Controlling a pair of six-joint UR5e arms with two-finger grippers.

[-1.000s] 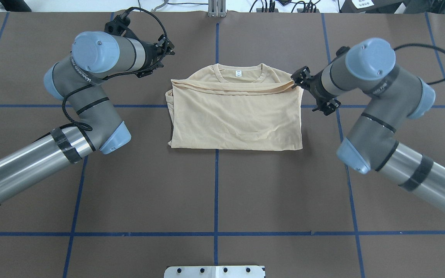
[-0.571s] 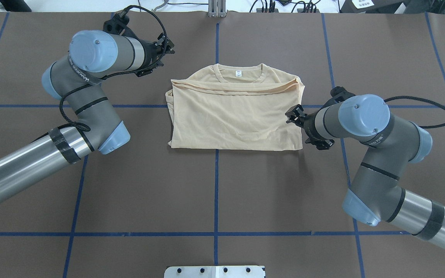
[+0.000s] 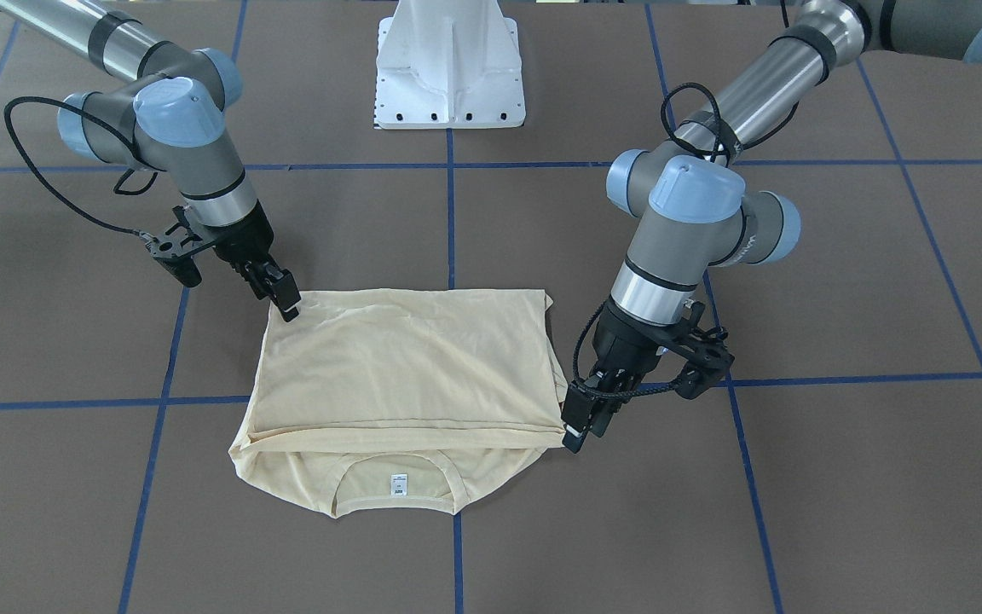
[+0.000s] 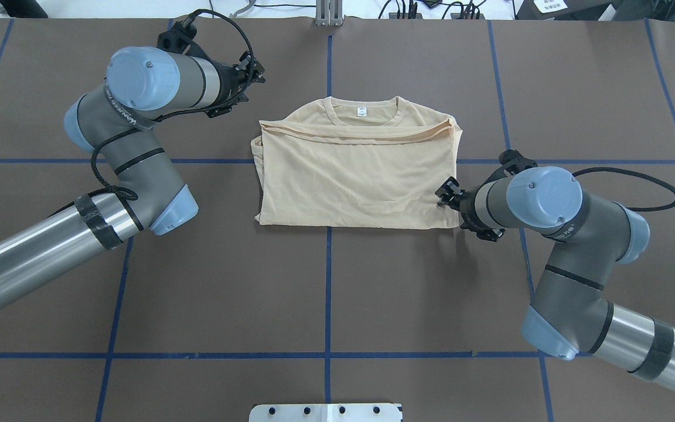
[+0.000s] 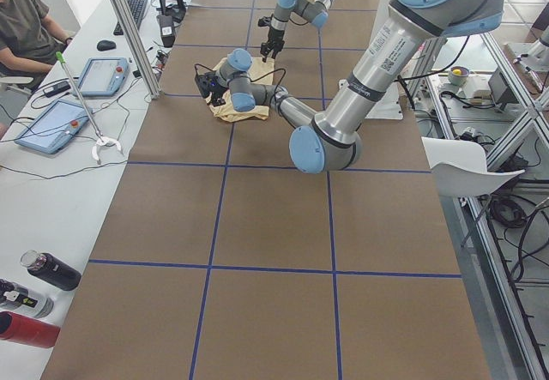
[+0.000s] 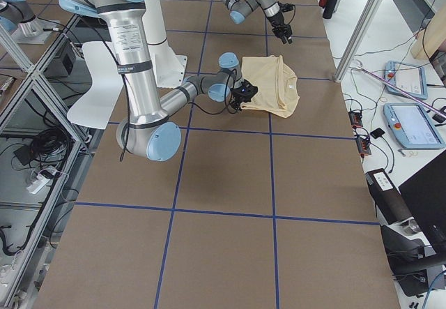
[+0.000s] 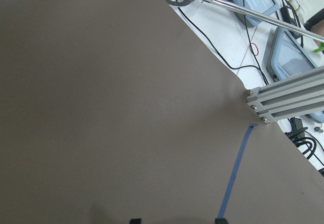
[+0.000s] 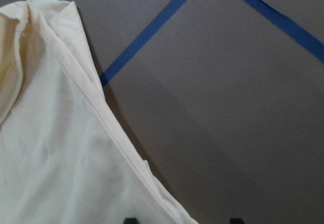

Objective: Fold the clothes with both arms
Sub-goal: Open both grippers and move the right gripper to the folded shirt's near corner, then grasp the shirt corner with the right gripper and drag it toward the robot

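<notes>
- brown paper covers the table [image 4: 226, 281], which is crossed by blue tape lines [image 4: 327, 293]. one white pedestal base [image 3: 448, 68] stands at the robot's edge, cropped at the top of the front-facing view.
- one pale yellow t-shirt [image 4: 355, 176] lies flat mid-table in a rough rectangle, its lower part doubled up towards the collar. one small white neck label [image 4: 362, 111] shows inside the neckline. the sleeves are out of sight within the fold, and only plain cloth faces up.
- two arms reach in, the left arm [image 4: 132, 146] and the right arm [image 4: 560, 258], each with one black claw.
- the left gripper [image 3: 578, 431] hangs near the collar-end corner on the robot's left, apart from the cloth. its wrist view shows bare table and part of the cluttered white bench, with two fingertips [image 7: 134, 220] spread wide at the bottom edge and nothing between them. in the overhead view its fingers are hard to pick out from the black mount and cables.
- the right gripper [image 3: 289, 307] sits over the shirt's right side edge, near the corner closest to the robot. its two fingertips [image 8: 130, 220] stand wide apart, cropped by the frame, and grip nothing. the cloth edge runs below the gap, and whether they touch it i cannot tell.
- in the side views both claws are too small to judge. one seated person [image 5: 21, 20] is cut off at the edge, two tablets [image 5: 103, 75] lie on the white bench, and three bottles [image 5: 51, 270] are partly cropped.
</notes>
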